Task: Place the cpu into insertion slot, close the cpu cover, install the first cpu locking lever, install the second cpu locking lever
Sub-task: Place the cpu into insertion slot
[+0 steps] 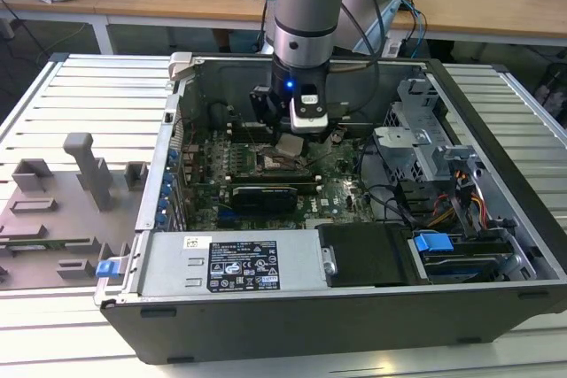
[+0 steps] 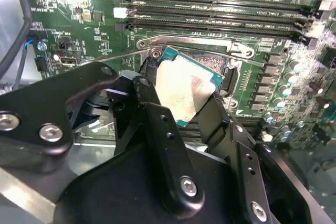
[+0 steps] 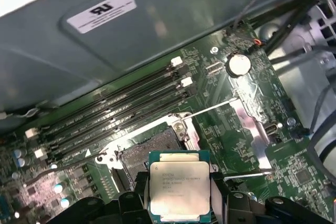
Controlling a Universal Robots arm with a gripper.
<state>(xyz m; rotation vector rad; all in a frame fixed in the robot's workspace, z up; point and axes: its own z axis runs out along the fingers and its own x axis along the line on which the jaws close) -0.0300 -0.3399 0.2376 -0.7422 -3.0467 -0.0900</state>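
Silver-grey cpu [image 3: 179, 184] in pincer [image 3: 180, 199]

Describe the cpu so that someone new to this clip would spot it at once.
Start at the open computer case and find its green motherboard. There the hand is shut on the cpu, held over the empty socket. It is the only flat square with a dull silver top and teal rim; the memory slots nearby are long and black.
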